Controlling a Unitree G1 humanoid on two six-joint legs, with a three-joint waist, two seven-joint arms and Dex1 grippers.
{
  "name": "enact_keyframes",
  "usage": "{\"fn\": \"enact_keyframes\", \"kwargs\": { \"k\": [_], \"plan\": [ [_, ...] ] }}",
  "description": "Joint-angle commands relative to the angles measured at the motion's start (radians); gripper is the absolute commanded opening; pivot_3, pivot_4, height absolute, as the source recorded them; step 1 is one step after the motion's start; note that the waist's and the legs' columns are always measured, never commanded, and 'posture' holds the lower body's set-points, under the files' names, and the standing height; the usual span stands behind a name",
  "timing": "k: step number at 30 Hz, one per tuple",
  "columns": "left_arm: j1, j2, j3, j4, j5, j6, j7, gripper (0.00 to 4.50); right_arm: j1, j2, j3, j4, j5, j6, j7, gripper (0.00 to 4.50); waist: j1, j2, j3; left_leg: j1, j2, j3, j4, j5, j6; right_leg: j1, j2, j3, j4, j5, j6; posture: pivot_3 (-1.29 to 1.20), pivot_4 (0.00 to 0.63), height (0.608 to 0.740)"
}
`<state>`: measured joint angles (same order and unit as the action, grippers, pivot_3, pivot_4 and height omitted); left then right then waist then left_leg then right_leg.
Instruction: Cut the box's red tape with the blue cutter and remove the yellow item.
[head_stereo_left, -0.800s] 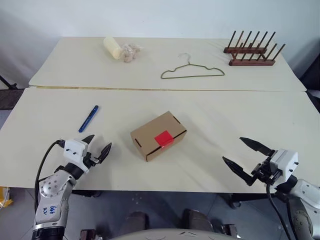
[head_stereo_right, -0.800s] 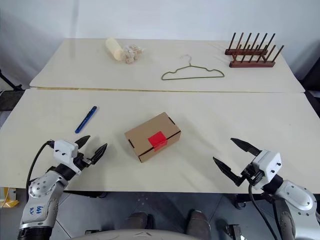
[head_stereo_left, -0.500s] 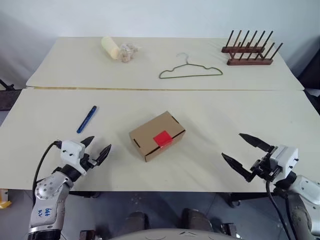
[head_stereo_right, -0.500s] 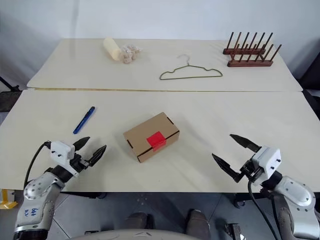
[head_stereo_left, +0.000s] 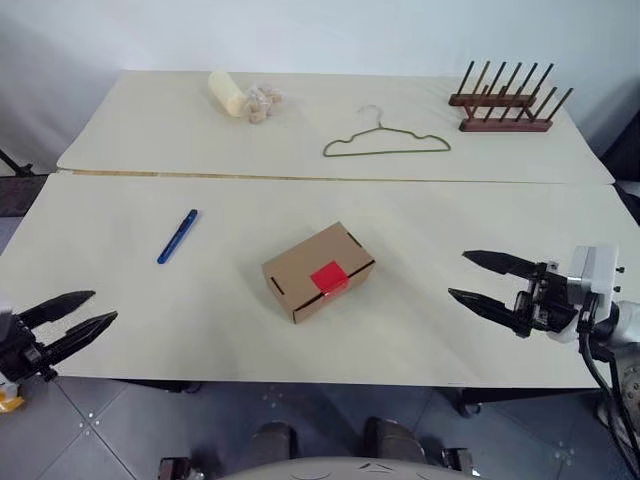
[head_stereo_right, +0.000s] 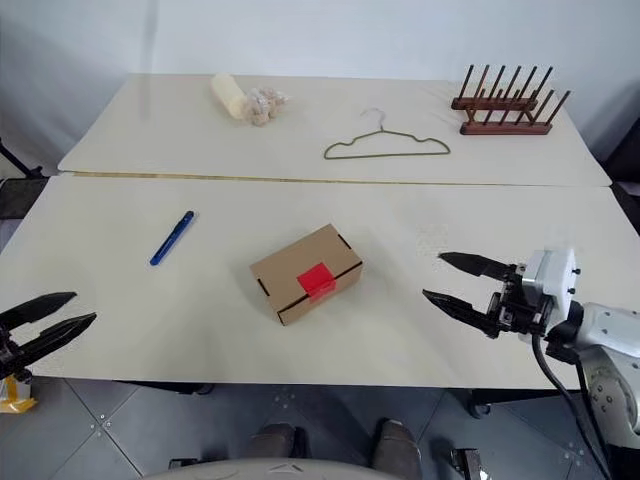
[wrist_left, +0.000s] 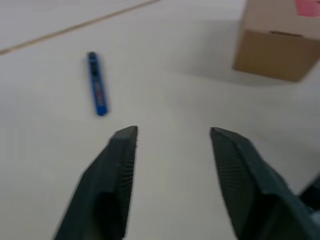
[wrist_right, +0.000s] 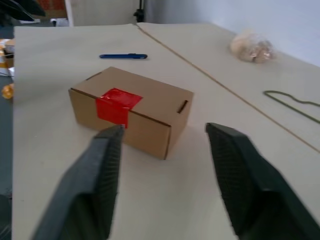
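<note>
Plain brown box, unmarked red tape, no legible writing, blue cutter apart, both end effectors spread, empty

Bright, even, diffuse light, with no glare on the pale desk. The box casts only soft shadows to its left and right. Head views are sharp. The left wrist view is motion-blurred; in the right wrist view the near jaws look soft.

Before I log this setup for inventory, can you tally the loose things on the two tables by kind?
Cardboard box, sealed with red tape: 1
Blue cutter: 1
Wire hanger: 1
Wooden peg rack: 1
Pale yellow roll: 1
Clear bag of beige pieces: 1
Total: 6
</note>
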<state>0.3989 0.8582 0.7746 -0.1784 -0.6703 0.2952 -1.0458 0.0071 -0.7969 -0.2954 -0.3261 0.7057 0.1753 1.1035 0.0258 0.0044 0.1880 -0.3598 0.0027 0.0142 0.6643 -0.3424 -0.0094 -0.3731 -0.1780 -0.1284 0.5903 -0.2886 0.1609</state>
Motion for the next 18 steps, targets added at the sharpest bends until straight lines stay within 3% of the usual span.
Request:
{"fn": "enact_keyframes", "kwargs": {
  "k": [1,5,11,15,18],
  "plan": [
    [-0.069,-0.008,-0.078,-0.017,0.015,-0.008,0.006,1.17,0.008,-0.012,0.096,-0.061,-0.067,0.002,0.032,1.51,0.002,0.000,0.000,0.000,0.000,0.000,0.000,0.000,0.000,0.000,0.000,0.000,0.000,0.000,0.000,0.00,0.150,0.740],
    [-0.272,-0.023,-0.290,0.042,0.138,-0.074,0.043,0.00,-0.015,-0.019,0.255,-0.062,-0.195,0.034,0.023,0.04,0.003,-0.001,0.000,-0.002,0.000,0.000,0.001,0.000,0.000,-0.001,0.000,0.000,0.001,0.000,0.000,0.00,0.150,0.740],
    [-0.672,-0.083,-0.604,0.236,0.362,-0.116,0.115,0.00,-0.195,0.087,0.436,0.033,-0.395,0.163,-0.156,0.01,-0.005,-0.002,0.000,-0.004,-0.001,0.000,0.003,0.001,-0.001,-0.004,0.001,0.000,0.002,0.002,-0.001,0.00,0.150,0.740],
    [-0.776,-0.122,-0.710,0.300,0.415,-0.100,0.100,0.00,-0.236,0.155,0.486,0.029,-0.426,0.213,-0.211,0.01,-0.015,-0.002,-0.001,-0.008,0.000,0.000,0.002,0.001,-0.001,-0.008,0.001,-0.002,0.002,0.002,-0.001,0.00,0.150,0.740],
    [-0.776,-0.151,-0.796,0.223,0.386,-0.003,0.046,0.00,-0.278,0.230,0.506,0.074,-0.477,0.222,-0.295,0.01,-0.020,-0.002,-0.001,-0.010,-0.001,0.000,0.002,0.001,0.000,-0.009,0.001,-0.004,0.001,0.002,-0.001,0.00,0.150,0.740]
  ]
}}
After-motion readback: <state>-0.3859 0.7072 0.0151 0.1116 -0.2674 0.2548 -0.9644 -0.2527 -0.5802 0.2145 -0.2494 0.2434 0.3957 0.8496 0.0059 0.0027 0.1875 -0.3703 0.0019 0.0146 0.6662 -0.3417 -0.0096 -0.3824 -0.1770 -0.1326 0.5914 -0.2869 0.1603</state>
